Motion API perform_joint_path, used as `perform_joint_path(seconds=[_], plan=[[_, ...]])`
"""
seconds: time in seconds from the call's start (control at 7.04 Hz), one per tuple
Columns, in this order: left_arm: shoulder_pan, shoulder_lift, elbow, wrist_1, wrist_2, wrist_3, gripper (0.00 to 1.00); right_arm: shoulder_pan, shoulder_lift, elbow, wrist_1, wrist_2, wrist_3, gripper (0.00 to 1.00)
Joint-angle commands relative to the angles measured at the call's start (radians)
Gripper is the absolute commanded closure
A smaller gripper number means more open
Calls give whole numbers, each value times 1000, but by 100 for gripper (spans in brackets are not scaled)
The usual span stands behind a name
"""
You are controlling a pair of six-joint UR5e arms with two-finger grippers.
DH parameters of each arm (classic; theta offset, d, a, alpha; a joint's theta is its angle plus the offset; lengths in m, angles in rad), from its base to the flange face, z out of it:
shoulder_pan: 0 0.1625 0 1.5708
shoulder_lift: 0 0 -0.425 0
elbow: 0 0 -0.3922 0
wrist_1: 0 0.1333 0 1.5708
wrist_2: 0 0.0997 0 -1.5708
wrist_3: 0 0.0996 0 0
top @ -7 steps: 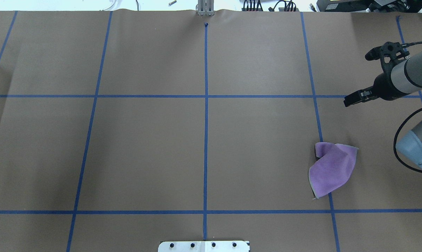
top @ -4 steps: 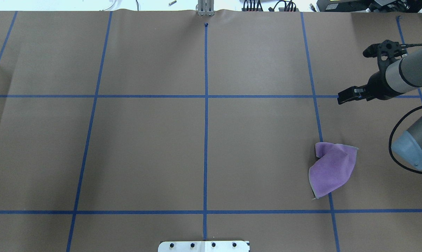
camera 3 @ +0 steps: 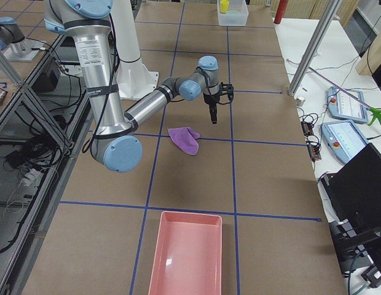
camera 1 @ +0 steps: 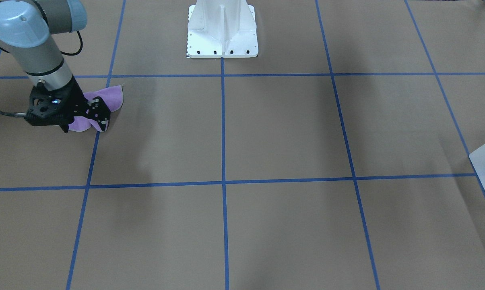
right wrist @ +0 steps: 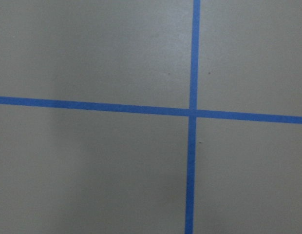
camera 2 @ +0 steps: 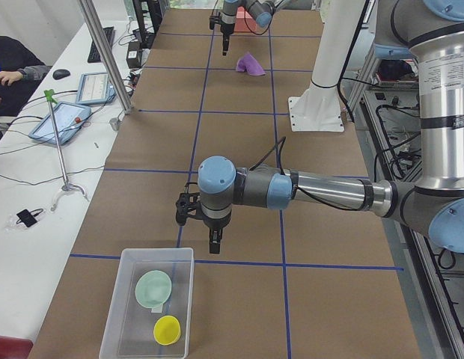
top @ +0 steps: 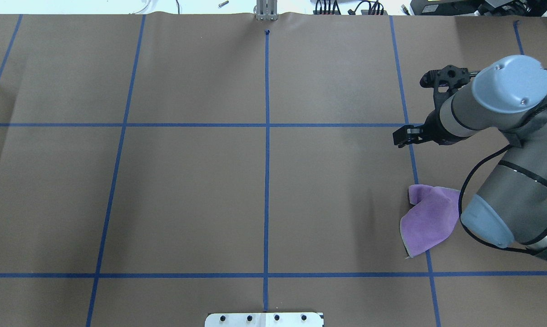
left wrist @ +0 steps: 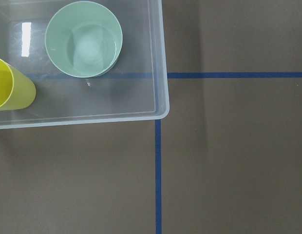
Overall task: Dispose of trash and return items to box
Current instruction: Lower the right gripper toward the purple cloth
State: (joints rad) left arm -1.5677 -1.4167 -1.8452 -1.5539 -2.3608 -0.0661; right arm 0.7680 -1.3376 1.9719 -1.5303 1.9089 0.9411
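Note:
The purple cloth [top: 427,220] lies crumpled on the brown paper on the robot's right side; it also shows in the front-facing view [camera 1: 112,98]. My right gripper [top: 397,137] hangs above the table beyond the cloth, apart from it, fingers together and empty. The box [camera 2: 127,314], whitish and translucent, stands at the table's left end and holds a green bowl [left wrist: 84,39] and a yellow cup [left wrist: 9,92]. My left gripper [camera 2: 215,245] hangs just past the box's rim [left wrist: 160,97]; I cannot tell if it is open or shut.
A pink tray [camera 3: 187,258] stands at the table's right end. The white robot pedestal [camera 1: 222,28] stands at the near middle edge. Blue tape lines cross the paper [right wrist: 192,113]. My right arm's elbow [top: 486,222] hangs next to the cloth.
My right arm has swung left and slightly toward the robot; its gripper moved from right of the blue line to over it. The cloth has not moved.

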Motion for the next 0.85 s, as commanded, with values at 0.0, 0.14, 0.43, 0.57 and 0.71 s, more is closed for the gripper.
perform_joint_path(seconds=[0.0,0.14,0.43,0.57,0.71], plan=[[0,-1,3,0,0,0,1,-35,-52,94,-52,-28,31,0],[0,-1,1,0,0,0,1,-35,-110,172,-104,-30,18,0],[0,-2,3,0,-2,-1,1,-56,-184,202,-94,-33,31,3],[2,-1,4,-2,-2,-1,1,-74,-217,202,-88,-46,45,4],[2,-2,4,-2,-2,-1,1,-102,-245,200,-46,-65,83,4]])
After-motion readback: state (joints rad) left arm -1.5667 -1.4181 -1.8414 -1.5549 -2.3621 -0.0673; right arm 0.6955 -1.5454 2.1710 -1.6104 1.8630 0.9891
